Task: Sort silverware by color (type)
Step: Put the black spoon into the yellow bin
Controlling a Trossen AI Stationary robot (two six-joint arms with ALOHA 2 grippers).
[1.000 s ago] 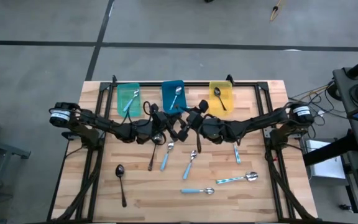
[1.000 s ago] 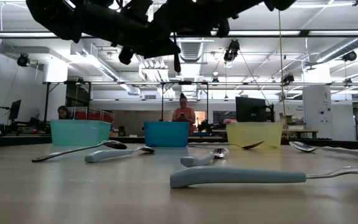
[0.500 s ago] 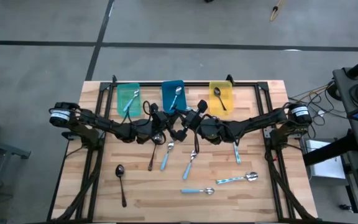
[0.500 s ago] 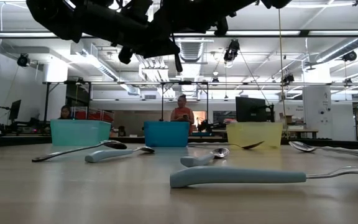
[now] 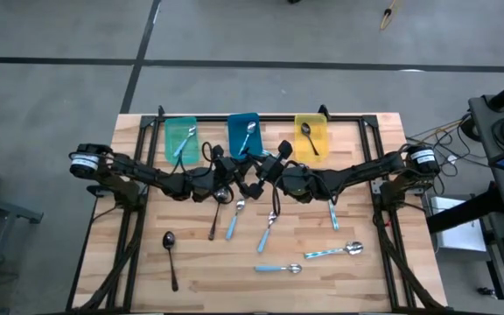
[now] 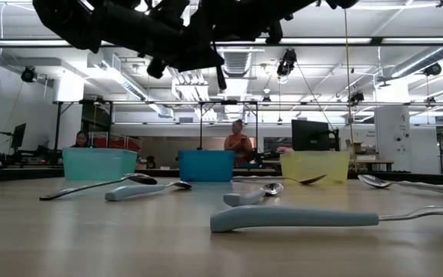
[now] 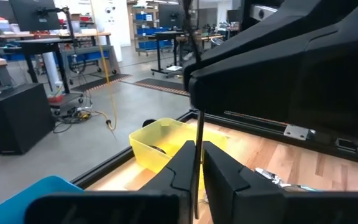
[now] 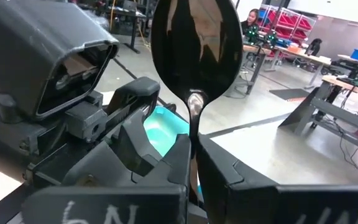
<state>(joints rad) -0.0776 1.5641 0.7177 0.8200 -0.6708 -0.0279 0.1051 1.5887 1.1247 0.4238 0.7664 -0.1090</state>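
Wooden worktop (image 5: 366,280) nearest us carries the unsorted pieces: five blue-handled spoons (image 5: 278,268) lie scattered across its near and middle part, with two loose dark spoons (image 5: 170,254) off to the left side, all flat and well apart from one another

Above the middle of the worktop the two arms meet tip to tip. The right end effector (image 8: 194,155) is closed narrow on the neck of a black spoon (image 8: 194,43), which stands upright with its bowl above the fingers. The left end effector (image 7: 194,165) is also pinched narrow, on a thin dark shaft that we take to be the same spoon's handle. We judge this a hand-over in mid-air: the spoon is held high and clear of the loose pieces so that one arm can give it to the other, probably the arm that reaches the proper bin more easily

Along the far edge stand three bins in a row. The teal bin (image 5: 168,131) on the left holds a blue-handled spoon, the blue bin (image 5: 233,131) in the middle holds one spoon with a shiny bowl, and the yellow bin (image 5: 322,131) on the right holds a dark one. So we expect the black spoon belongs in the yellow bin
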